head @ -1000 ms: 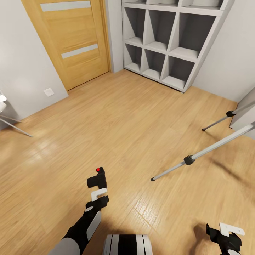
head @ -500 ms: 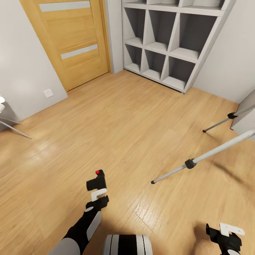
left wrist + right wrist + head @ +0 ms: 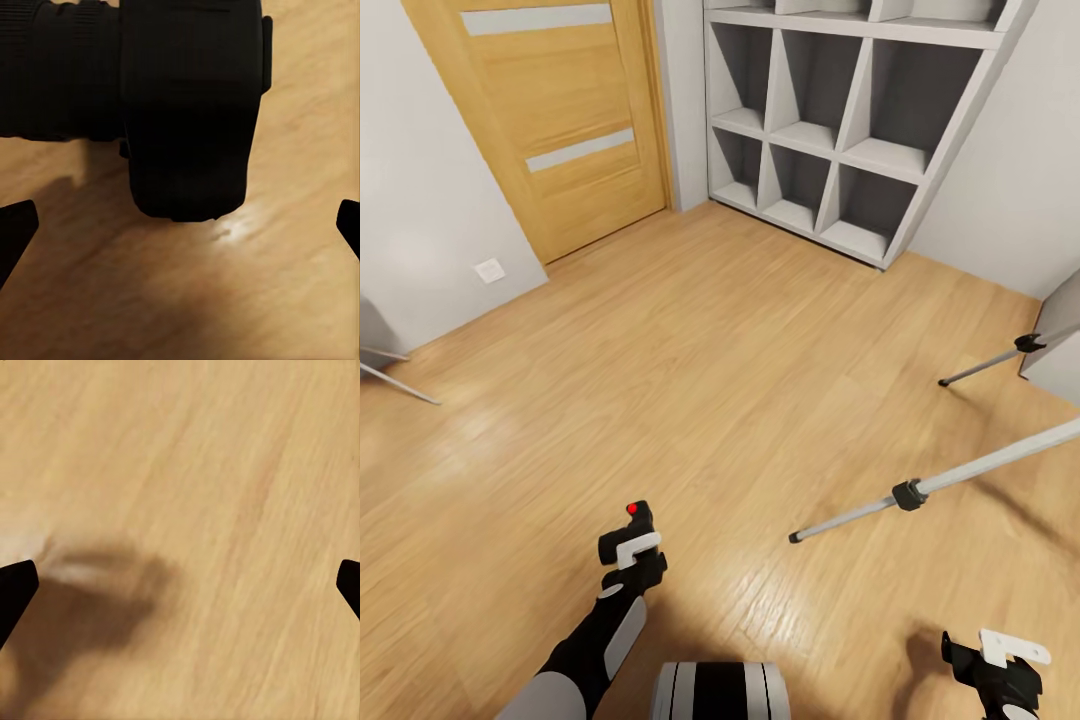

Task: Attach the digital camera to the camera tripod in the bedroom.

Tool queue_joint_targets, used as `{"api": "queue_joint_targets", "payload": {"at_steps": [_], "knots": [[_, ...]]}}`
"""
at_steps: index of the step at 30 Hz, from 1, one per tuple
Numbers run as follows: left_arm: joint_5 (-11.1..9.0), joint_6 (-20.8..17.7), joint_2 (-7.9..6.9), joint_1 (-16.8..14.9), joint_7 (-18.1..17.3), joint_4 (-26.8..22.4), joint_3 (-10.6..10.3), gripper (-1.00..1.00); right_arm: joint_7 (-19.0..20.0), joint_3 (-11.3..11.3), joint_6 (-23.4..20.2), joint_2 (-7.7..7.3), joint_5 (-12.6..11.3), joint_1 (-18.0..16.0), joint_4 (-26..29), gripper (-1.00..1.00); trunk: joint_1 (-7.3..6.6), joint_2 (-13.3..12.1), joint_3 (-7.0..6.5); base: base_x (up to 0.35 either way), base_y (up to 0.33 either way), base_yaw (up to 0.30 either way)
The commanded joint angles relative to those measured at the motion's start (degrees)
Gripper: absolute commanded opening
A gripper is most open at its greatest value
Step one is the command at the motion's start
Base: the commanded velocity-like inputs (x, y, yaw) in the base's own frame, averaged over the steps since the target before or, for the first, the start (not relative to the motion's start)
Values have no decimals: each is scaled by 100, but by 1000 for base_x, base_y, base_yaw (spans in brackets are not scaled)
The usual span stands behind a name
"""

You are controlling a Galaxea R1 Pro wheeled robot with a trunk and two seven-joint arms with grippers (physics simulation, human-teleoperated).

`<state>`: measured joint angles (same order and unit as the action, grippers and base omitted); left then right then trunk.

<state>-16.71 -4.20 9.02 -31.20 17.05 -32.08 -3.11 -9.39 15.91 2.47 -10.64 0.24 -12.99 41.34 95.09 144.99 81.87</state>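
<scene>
Digital camera (image 3: 628, 528) sits at the left gripper (image 3: 634, 557), on the wood floor (image 3: 690, 380); not yet grasped, fingertips wide apart in the wrist view. Tripod legs (image 3: 920, 490) at right, head out of frame. Grasp the camera first. Right gripper (image 3: 1000, 668) released, holding nothing. Head view alone gives the tripod's bearing.

Light wood floor (image 3: 720, 330) — two camera tripod (image 3: 920, 490) feet, white shelf (image 3: 840, 110), perhaps chair legs (image 3: 390, 380).
</scene>
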Motion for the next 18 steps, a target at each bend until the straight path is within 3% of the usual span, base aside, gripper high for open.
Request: {"api": "queue_joint_targets", "payload": {"at_steps": [1,18], "knots": [[-41,-27,-1,0,45,-14,-32,100,-13,0,17,0,2,-2,-3,100,-1,1,3,16,0,0],[-46,-28,3,0,53,-15,-25,100,-19,0,18,0,2,-2,-3,100,-1,1,3,6,0,0]]}}
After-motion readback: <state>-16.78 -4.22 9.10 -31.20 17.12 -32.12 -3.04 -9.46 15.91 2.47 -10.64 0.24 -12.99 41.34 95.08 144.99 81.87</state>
